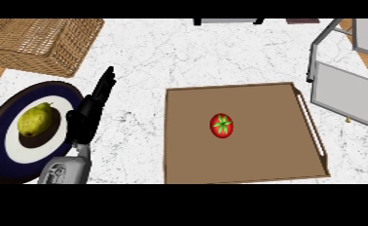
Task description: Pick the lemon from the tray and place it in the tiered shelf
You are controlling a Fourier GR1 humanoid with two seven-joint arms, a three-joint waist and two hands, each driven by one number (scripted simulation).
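Observation:
A brown tray (187, 137) lies on the marble counter, right of centre. Only a red tomato with a green stem (221, 125) sits in it; I see no lemon in the tray. A yellow-green pear-shaped fruit (35, 119) rests on a dark-rimmed white plate (18, 161) at the lower left. My left hand (90, 110) stands between the plate and the tray, fingers straight and pointing up, holding nothing. The grey tiered shelf (338, 86) shows at the right edge. My right hand is out of view.
A wicker basket (46, 45) sits at the upper left corner. Dark objects (226, 21) line the counter's far edge. White marble counter (208, 59) stretches between the basket and the shelf.

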